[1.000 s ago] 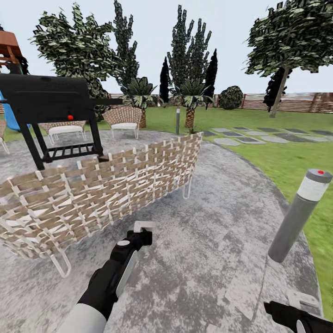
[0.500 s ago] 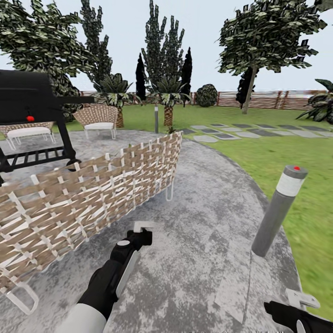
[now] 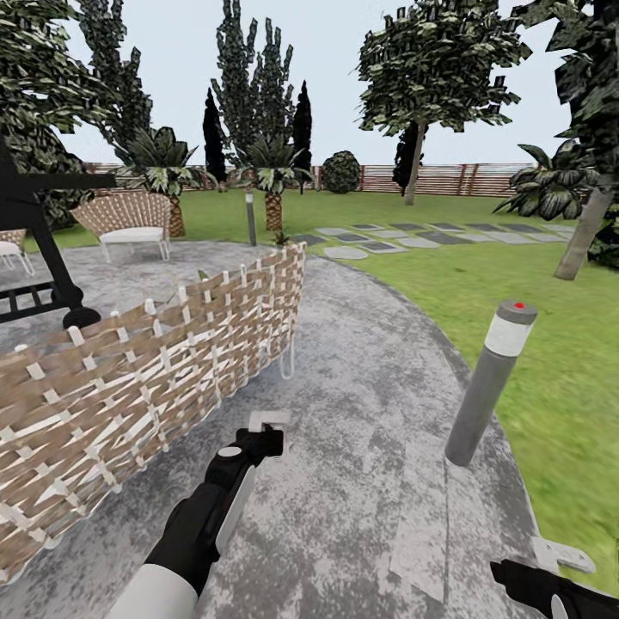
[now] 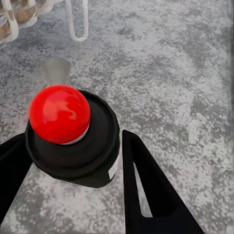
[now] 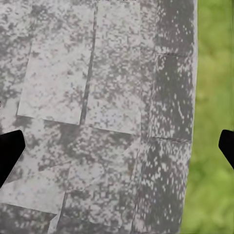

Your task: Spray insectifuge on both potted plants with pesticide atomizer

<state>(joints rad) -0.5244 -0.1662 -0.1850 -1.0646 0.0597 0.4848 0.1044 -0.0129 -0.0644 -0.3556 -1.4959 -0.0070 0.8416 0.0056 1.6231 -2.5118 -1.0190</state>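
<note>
The left gripper (image 3: 263,437) hangs over the grey paved patio (image 3: 361,481). In the left wrist view its black fingers (image 4: 144,187) pinch the pesticide atomizer (image 4: 73,146), a dark body with a red ball on top. The right gripper (image 3: 552,567) is at the head view's 5 o'clock, its fingers spread wide over paving and lawn (image 5: 214,73) with nothing between them. A wicker seat back (image 3: 146,361) stands at 9 o'clock, a grey lamp post (image 3: 490,383) at 3 o'clock.
</note>
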